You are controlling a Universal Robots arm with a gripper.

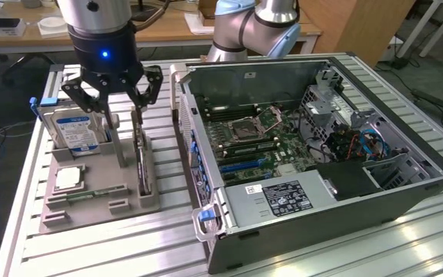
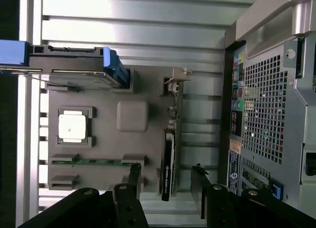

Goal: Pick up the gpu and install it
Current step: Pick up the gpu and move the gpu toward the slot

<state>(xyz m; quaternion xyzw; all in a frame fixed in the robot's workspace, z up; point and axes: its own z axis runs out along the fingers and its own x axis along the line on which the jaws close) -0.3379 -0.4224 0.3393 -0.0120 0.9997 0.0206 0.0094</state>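
The tool [image 1: 124, 118] hangs spread, one finger on each side of the gpu [image 1: 140, 158], which stands on edge in the tray [image 1: 90, 212] on the exterior view's left.

Exterior camera was set high beyond the near edge of the slatted surface [image 1: 90, 248]. It was angled down across it at moderate range, with the grey holder tray [image 1: 90, 210] at the exterior view's left and the open computer case [image 1: 345, 225] at its right. Wrist camera faced straight down past its own jaws, close above the tray. Shared ground: the tray, the case's rear panel and the slats between.
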